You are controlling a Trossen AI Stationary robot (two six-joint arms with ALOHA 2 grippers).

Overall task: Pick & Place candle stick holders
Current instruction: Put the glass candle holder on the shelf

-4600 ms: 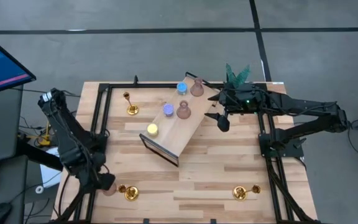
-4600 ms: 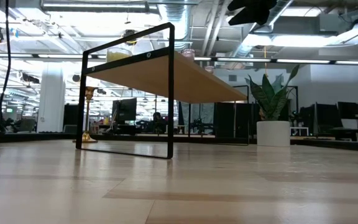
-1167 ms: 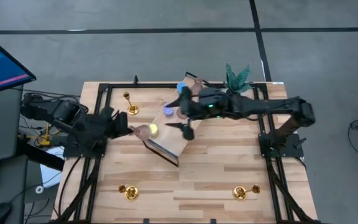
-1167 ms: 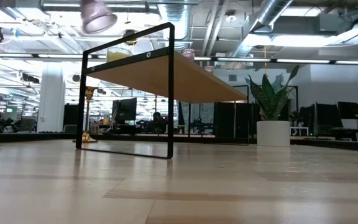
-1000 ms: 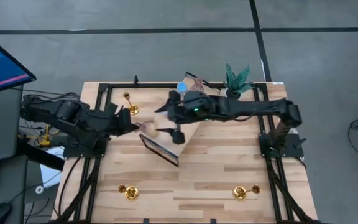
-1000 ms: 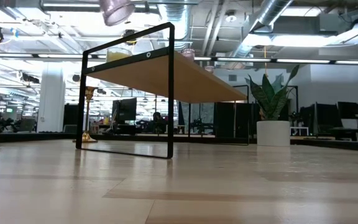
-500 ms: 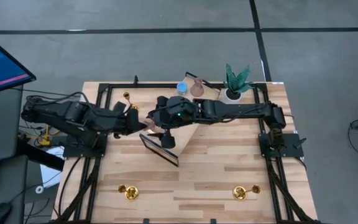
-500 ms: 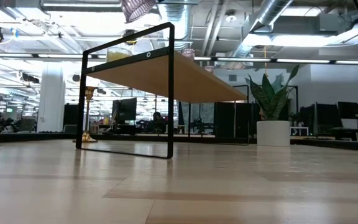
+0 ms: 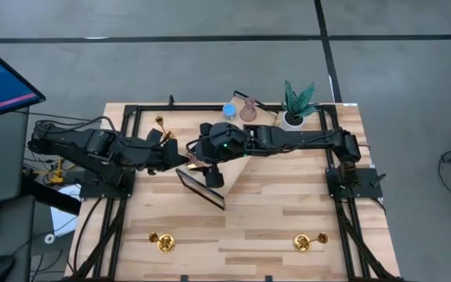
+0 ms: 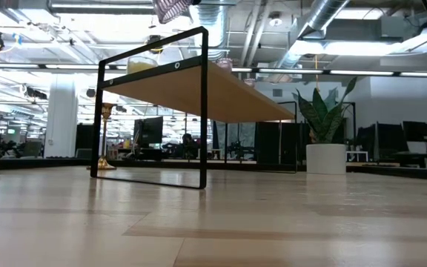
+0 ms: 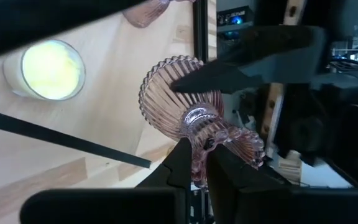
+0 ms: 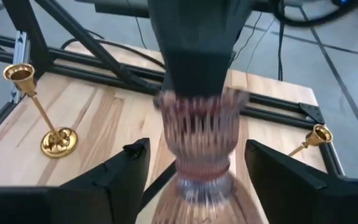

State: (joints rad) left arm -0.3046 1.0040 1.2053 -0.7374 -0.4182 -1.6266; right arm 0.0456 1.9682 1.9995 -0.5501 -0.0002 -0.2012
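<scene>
Candle stick holder of ribbed dusty-pink glass (image 11: 194,118), with a flared cup and pinched waist, hangs in the air above the near end of the wooden shelf (image 9: 237,166), apparently for a handover: the left gripper (image 11: 195,163) is clamped on the rim of its cup, while the right gripper (image 12: 191,163) has its fingers apart on either side of the piece, not touching it.

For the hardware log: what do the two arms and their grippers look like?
Both arms are black and jointed. The left arm trails loose black cables near its base. The right arm shows a small green light near the wrist. The right gripper has flat, tapering black fingers.
</scene>
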